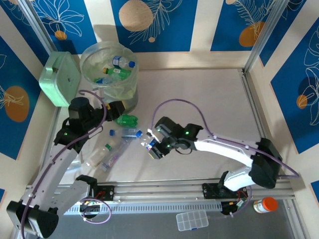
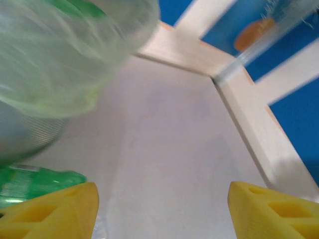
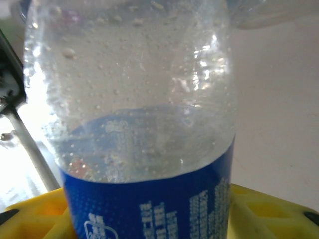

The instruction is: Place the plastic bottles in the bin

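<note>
The bin (image 1: 108,69) stands at the back left with several plastic bottles inside its liner. My left gripper (image 1: 116,106) hangs open beside the bin's near wall, its yellow fingers (image 2: 55,211) wide apart over bare table. A green bottle (image 1: 127,120) lies just below it, also showing as the green bottle (image 2: 35,184) under the bin (image 2: 65,55). Several more bottles (image 1: 107,152) lie on the table's left side. My right gripper (image 1: 152,144) is shut on a clear bottle with a blue label (image 3: 144,124), its yellow pads (image 3: 259,211) flanking the label.
A mint green square box (image 1: 60,77) leans left of the bin. An orange-capped jar (image 1: 264,204) and a small clear organiser (image 1: 192,220) sit past the front rail. A metal frame post (image 1: 259,35) marks the back right corner. Bare table (image 1: 209,99) lies to the right.
</note>
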